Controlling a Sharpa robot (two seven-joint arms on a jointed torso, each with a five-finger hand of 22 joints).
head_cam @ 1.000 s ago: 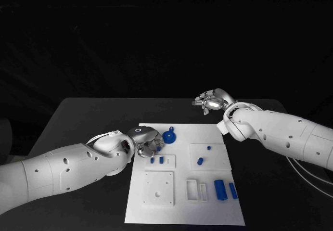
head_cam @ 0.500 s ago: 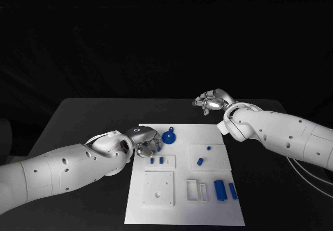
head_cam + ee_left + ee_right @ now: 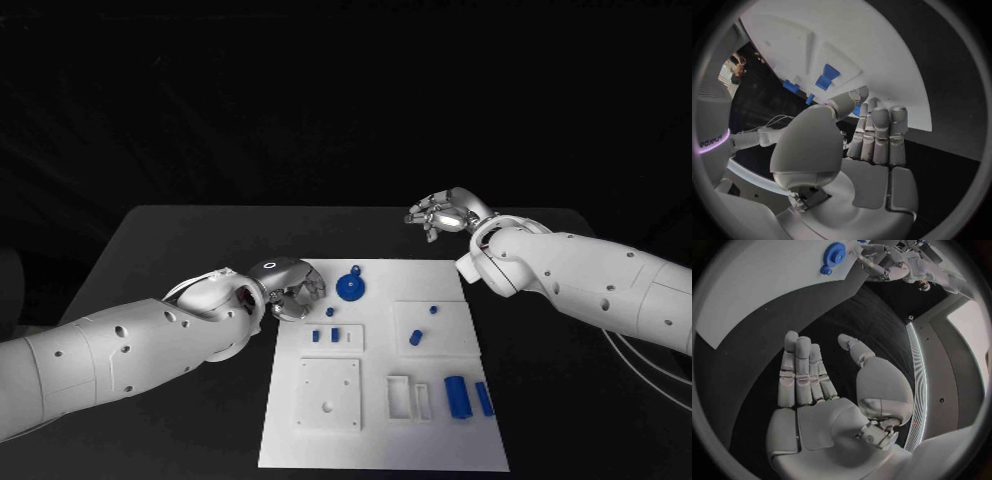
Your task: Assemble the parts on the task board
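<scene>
Black worktop (image 3: 173,240), dark room behind, white board (image 3: 378,440) in the middle of the frame. Looks early to me: the blue gear (image 3: 349,288) is seated at upper centre, a few pegs stand in their plates, but two blue bars (image 3: 456,393) lie loose at lower right. Left hand (image 3: 286,287) hovers at the board's upper left edge, fingers curled and together, empty. Right hand (image 3: 444,213) hangs at upper right, open, empty.
</scene>
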